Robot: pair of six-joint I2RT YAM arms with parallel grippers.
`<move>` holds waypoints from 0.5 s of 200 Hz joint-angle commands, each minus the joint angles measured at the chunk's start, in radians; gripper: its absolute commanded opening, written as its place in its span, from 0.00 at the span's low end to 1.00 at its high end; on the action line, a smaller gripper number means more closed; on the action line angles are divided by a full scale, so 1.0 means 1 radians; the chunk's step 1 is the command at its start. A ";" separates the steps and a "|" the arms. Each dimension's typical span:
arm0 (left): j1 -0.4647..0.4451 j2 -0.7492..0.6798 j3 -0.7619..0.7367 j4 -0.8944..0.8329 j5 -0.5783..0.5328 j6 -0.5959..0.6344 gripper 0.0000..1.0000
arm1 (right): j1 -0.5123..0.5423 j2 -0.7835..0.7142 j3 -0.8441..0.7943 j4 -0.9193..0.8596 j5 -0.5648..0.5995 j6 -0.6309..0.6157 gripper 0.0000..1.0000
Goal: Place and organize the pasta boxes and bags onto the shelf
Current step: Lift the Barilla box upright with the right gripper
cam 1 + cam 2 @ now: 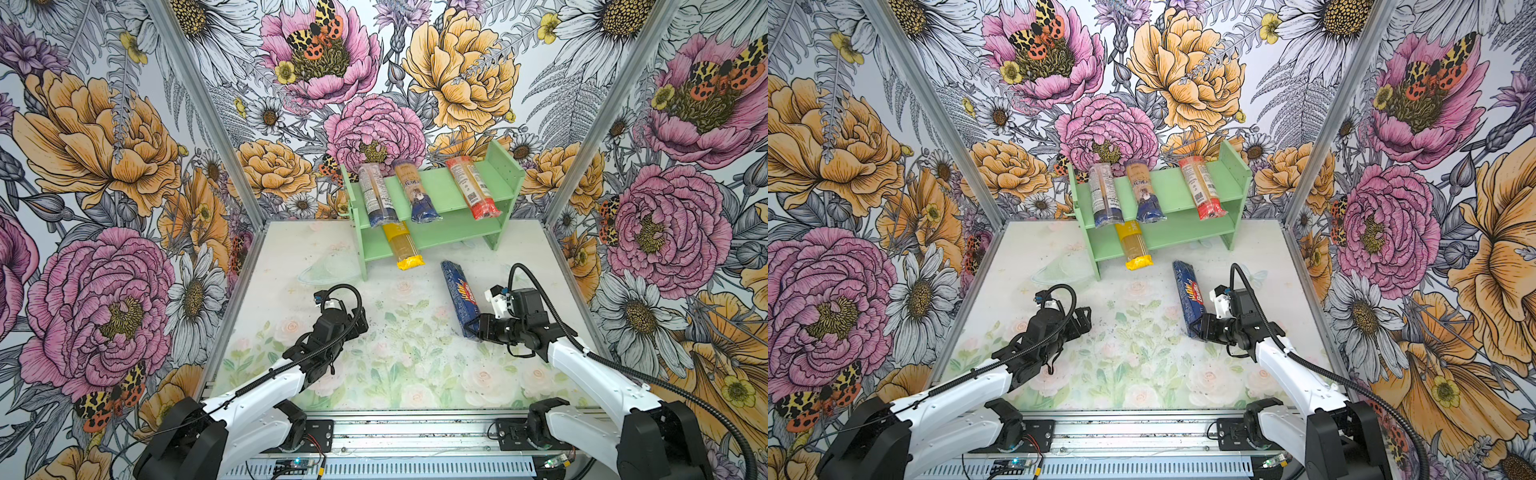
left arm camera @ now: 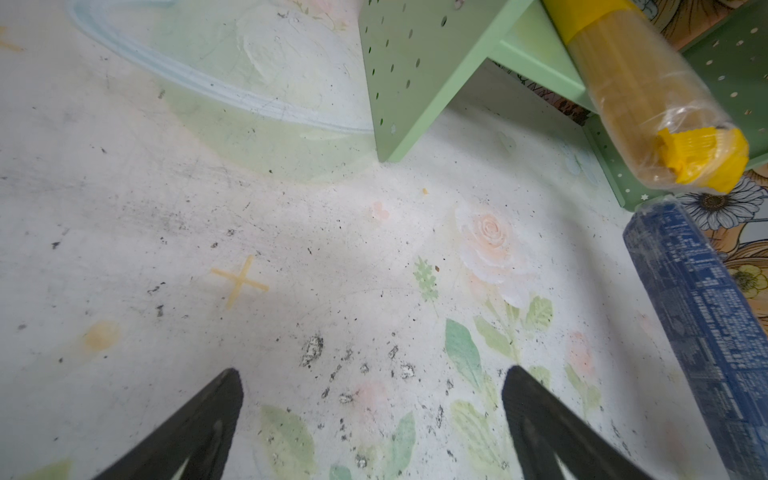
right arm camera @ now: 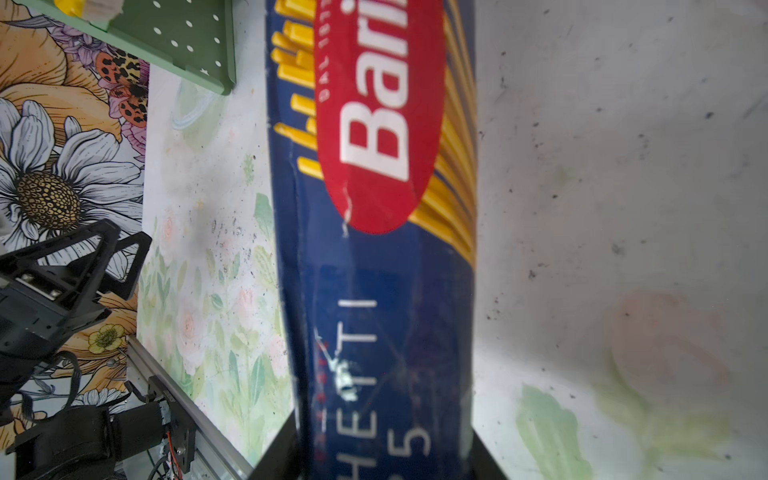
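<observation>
On the left of both top views, the left gripper (image 1: 358,321) (image 1: 1084,318) is held low over the table (image 1: 399,365), released and grasping nothing. In the left wrist view its two black fingertips (image 2: 220,403) are seen spread wide above bare, scuffed tabletop. Further back and a little right of the middle, the mint-green shelf (image 1: 436,185) is stood against the rear wall. Three packs are laid across its upper tier, each running front to back with its near end overhanging the front edge. The left clear bag (image 1: 374,195), with a dark-blue end, is placed nearest the left side panel, and the middle clear bag (image 1: 417,191), also dark-blue at the end, lies just beside it. The red-ended bag (image 1: 471,191) is set apart from both, towards the right panel, and slightly slanted. The yellow bag (image 1: 402,245) (image 2: 648,104) is lodged on the lower tier below the two clear bags, and its yellow end juts out past the shelf front. To its right, in front of the shelf and apart from it, the dark blue Barilla box (image 1: 459,299) (image 3: 374,249) is held above the table, pointing roughly towards the shelf. Its near end is clamped by the right gripper (image 1: 478,328) (image 3: 384,453), with one finger pressed against each long side. That end is raised off the table.
</observation>
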 commanded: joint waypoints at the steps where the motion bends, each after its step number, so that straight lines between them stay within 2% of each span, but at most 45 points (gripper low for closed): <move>1: 0.011 -0.006 0.024 0.001 0.008 0.023 0.99 | -0.028 -0.042 0.094 0.138 -0.118 -0.034 0.00; 68: 0.011 -0.016 0.019 0.001 0.011 0.019 0.99 | -0.198 0.009 0.158 0.140 -0.384 -0.010 0.00; 100: 0.013 -0.023 0.016 0.001 0.008 0.019 0.99 | -0.235 0.014 0.179 0.140 -0.421 -0.016 0.00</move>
